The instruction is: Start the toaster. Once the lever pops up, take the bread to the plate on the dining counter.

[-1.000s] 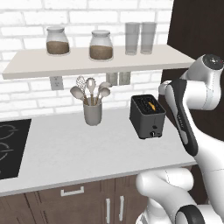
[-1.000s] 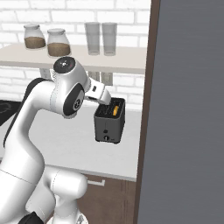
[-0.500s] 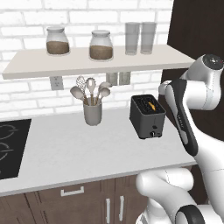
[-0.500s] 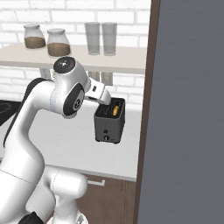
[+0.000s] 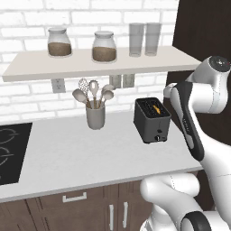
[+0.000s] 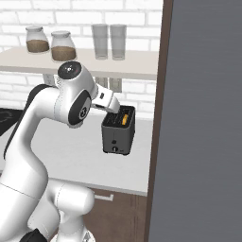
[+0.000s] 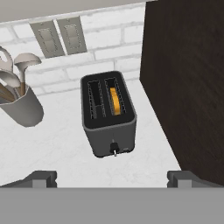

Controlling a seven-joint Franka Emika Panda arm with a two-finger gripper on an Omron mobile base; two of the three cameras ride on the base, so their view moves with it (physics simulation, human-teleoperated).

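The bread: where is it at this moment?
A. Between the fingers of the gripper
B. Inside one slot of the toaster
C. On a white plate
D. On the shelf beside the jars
B: in the hand view the bread sits down in one of the two slots of the toaster, which stands on the counter, and the other slot is empty.

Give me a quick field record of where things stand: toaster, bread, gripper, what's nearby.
toaster: on the white counter, knob face toward the robot
bread: down in one of the two slots; the other slot is empty
gripper: open, above the counter in front of the toaster, holding nothing
utensil cup: beside the toaster, apart from it
dark panel: close on the toaster's other side
shelf: two jars, two glasses
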